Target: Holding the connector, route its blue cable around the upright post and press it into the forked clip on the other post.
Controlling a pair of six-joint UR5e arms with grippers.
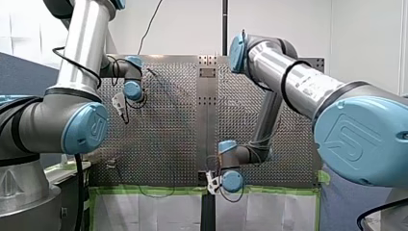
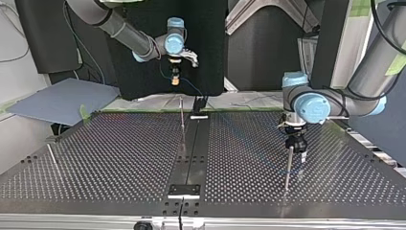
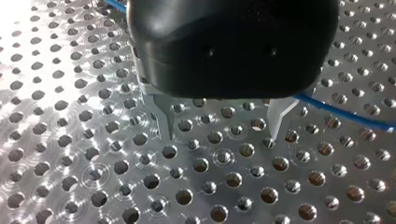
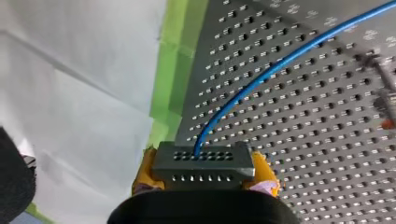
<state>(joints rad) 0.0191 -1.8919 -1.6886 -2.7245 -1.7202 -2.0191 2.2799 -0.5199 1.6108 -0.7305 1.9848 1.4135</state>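
Where a strip of green tape [image 4: 170, 70] borders the perforated metal counter [image 4: 303, 140], my right arm's jaws, with yellow pads [image 4: 264, 176], are clamped on the dark grey rectangular connector [image 4: 204, 161], raised above that counter's edge. Its thin blue cable [image 4: 280, 65] runs out over the counter. My left arm's black jaws, with metal fingers [image 3: 162, 119], stand wide apart, holding nothing, close over the counter, the cable just beside them.

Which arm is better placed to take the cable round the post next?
Right. My right gripper is shut on the connector, and the blue cable runs from it across the table. My left gripper is open and empty, low over the table beside a post.
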